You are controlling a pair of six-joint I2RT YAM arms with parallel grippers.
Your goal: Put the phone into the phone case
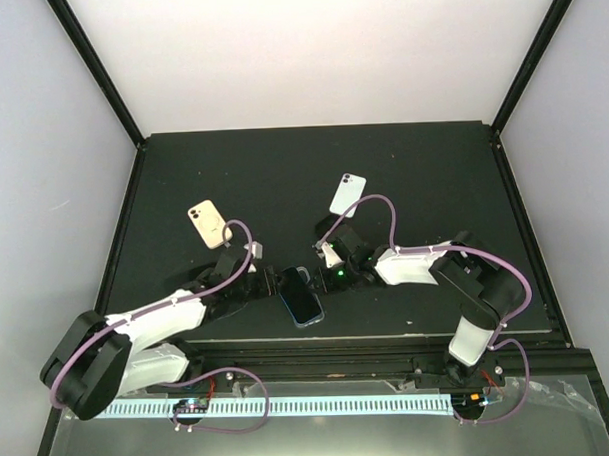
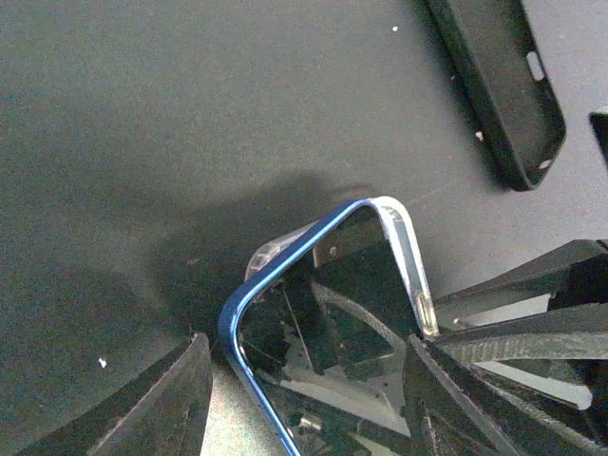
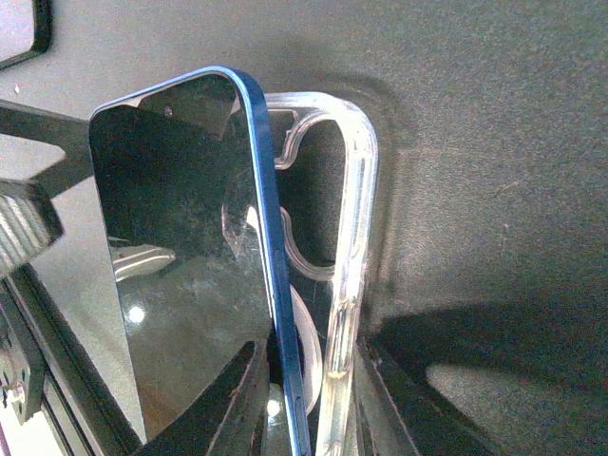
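Note:
A blue phone [image 1: 300, 295] with a dark screen lies at the table's near middle, between both grippers. In the right wrist view the phone [image 3: 180, 247] sits tilted in a clear case [image 3: 353, 237], its right long edge raised above the case's floor. My right gripper [image 3: 309, 404] is partly open, one finger on the screen and the other outside the case's wall. In the left wrist view my left gripper [image 2: 304, 399] straddles the phone's [image 2: 332, 313] end. One finger [image 2: 166, 404] stands a little apart from the blue edge. The other touches the clear case's rim [image 2: 410, 261].
A cream phone [image 1: 209, 223] lies at the back left and a pale phone [image 1: 347, 193] at the back middle. An empty black case [image 2: 499, 90] lies just beyond the left gripper. The table [image 1: 433, 173] has raised edges all round.

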